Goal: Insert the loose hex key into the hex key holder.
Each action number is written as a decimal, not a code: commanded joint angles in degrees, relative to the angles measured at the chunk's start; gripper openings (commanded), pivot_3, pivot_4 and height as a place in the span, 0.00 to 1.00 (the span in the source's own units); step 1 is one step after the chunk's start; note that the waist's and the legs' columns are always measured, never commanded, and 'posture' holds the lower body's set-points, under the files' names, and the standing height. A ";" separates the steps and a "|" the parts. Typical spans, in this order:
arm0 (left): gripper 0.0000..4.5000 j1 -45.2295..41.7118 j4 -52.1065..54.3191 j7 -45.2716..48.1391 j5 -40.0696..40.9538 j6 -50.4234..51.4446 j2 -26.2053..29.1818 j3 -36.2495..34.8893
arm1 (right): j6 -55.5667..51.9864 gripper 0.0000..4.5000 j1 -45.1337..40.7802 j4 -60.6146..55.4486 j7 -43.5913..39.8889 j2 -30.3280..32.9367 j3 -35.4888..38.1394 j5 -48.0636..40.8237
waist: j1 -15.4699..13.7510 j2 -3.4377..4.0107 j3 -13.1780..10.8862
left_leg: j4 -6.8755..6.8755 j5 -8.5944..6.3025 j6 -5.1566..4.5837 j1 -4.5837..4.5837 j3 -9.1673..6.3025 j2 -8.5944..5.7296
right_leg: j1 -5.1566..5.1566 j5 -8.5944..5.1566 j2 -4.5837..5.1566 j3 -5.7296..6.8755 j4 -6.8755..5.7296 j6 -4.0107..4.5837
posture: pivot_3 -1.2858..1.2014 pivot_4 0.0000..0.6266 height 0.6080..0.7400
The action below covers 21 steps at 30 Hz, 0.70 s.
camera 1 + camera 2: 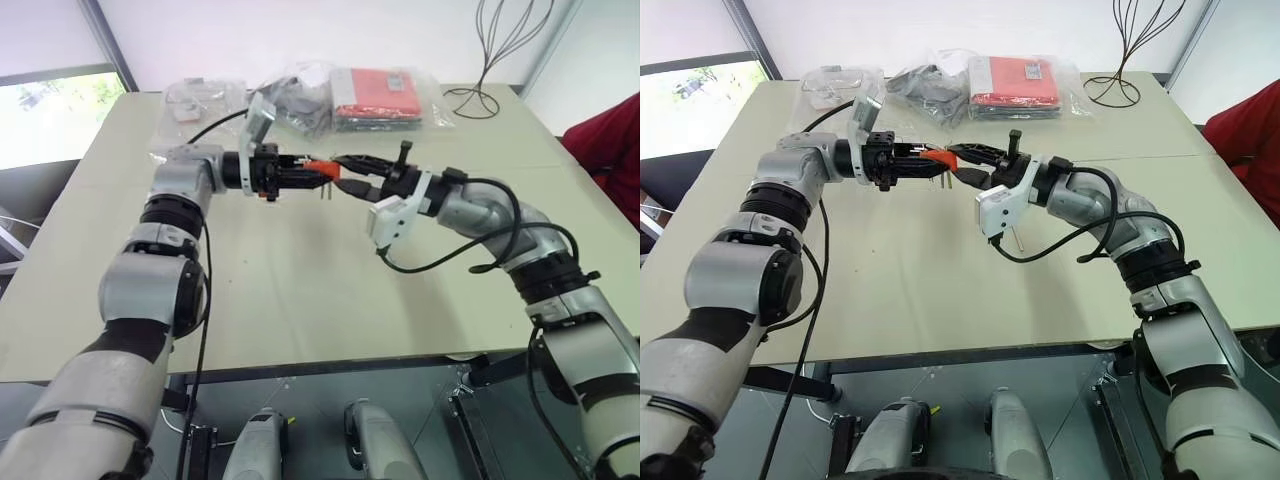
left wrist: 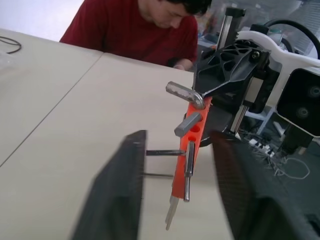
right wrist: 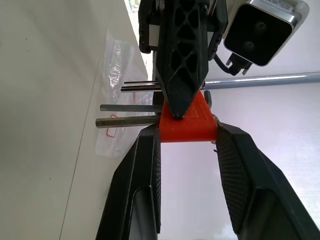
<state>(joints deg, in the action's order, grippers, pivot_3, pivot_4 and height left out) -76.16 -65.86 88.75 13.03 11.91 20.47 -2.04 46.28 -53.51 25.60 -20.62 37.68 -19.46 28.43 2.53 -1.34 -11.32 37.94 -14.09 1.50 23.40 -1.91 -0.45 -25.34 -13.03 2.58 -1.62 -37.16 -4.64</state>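
both arms meet in mid-air above the table. the right gripper clamps the hex key holder between its two black fingers. the left gripper, coming in from nine o'clock, has its fingers drawn nearly together against the same red block, whose silver keys stick out sideways. i cannot pick out the loose hex key among them. a person sits beyond the table.

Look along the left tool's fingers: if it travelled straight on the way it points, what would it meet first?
The left tool points at the right tool, with the hex key holder between them. It would likely press straight into that holder, then the right tool's fingers behind it. Depth there is tight.
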 commanded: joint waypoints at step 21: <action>0.00 -1.13 2.26 -3.17 0.64 -0.98 1.53 -2.91 | -0.14 0.99 2.14 -3.42 -4.21 2.16 2.97 -2.94 | -0.01 0.00 0.00 | 0.06 0.00 0.00 0.00 0.00 0.00 | 0.01 0.00 0.00 0.00 -0.05 0.00 | 0.52 0.24 1.00</action>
<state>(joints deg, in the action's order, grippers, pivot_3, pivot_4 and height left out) -76.17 -65.75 85.62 13.02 11.82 20.76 -3.64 46.58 -51.22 23.89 -24.75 38.66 -18.96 25.90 2.52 -1.34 -11.32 38.00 -14.09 1.50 23.39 -1.91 -0.45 -25.33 -13.02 2.59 -1.62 -37.21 -4.64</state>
